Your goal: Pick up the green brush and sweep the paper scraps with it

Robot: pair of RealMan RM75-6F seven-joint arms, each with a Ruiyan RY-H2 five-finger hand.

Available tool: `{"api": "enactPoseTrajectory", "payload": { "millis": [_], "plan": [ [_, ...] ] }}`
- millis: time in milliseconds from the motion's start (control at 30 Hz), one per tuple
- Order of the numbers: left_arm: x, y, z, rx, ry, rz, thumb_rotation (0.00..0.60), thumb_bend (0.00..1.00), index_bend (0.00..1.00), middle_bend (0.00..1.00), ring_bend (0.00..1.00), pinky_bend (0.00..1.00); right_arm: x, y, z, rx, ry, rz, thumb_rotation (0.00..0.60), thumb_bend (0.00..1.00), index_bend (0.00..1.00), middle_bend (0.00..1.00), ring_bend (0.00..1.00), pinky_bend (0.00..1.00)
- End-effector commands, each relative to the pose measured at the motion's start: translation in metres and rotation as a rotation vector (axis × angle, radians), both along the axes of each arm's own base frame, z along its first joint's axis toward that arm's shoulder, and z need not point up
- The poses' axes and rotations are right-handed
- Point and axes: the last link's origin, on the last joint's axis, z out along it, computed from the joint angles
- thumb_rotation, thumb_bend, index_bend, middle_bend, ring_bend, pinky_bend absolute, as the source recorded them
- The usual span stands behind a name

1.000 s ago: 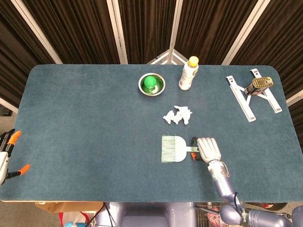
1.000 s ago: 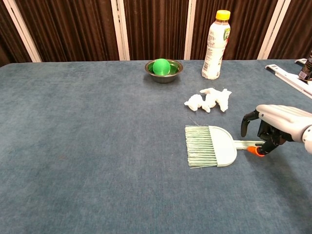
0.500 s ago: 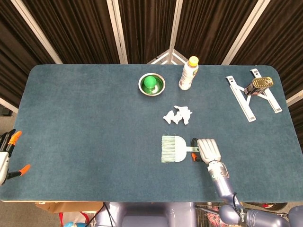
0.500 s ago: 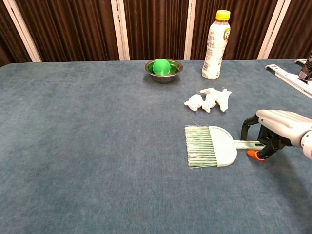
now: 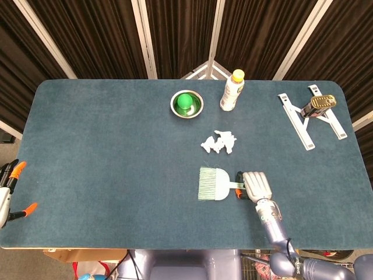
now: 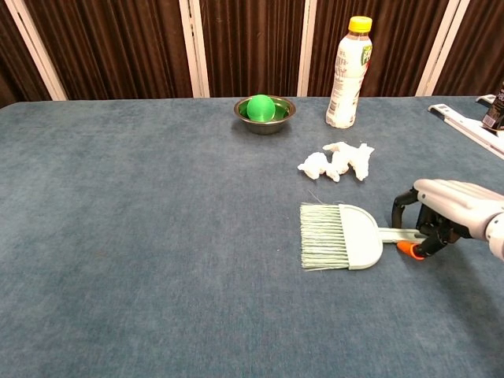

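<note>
- The right hand (image 6: 442, 216) sits low near the front edge of the surface, right of the middle, with its fingers curled down around the thin handle of the pale green plastic brush (image 6: 342, 236). The hold looks closed, but the hand's own back covers the contact, so I cannot tell how firm it is.
- Compared with a second ago, the hand has come lower and closed more on the handle, and the brush has shifted very slightly. I judge the grasp is just being completed and the lift is not yet done.
- The brush lies flat, bristles toward the left edge.
- The crumpled white paper scraps (image 6: 337, 161) lie just behind it, toward the far edge, not touching it.
- The blue felt-covered surface (image 5: 105, 163) carries everything.
- The left hand is visible only in the head view, at the far left edge.
- The end of the handle is hidden; the orange part there is the hand's own fingertip.
</note>
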Motion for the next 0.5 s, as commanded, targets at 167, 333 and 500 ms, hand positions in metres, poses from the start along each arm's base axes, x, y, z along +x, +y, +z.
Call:
{"api": "enactPoseTrajectory", "payload": {
  "millis": [167,333,500],
  "plan": [
    [0.000,0.000,0.000,0.001,-0.001,0.001,0.600,0.00,0.00,0.00,0.00,0.03,0.011,-0.007,0.018,-0.041,-0.004,0.046,0.600,0.55,0.90,1.00,1.00,1.00],
    [0.000,0.000,0.000,0.001,-0.003,0.003,0.600,0.00,0.00,0.00,0.00,0.03,0.018,-0.015,0.037,-0.077,0.010,0.072,0.600,0.55,0.90,1.00,1.00,1.00],
    [0.000,0.000,0.000,0.000,-0.007,0.005,0.600,0.00,0.00,0.00,0.00,0.03,0.024,-0.026,0.054,-0.105,0.018,0.077,0.600,0.55,0.90,1.00,1.00,1.00]
  ]
}}
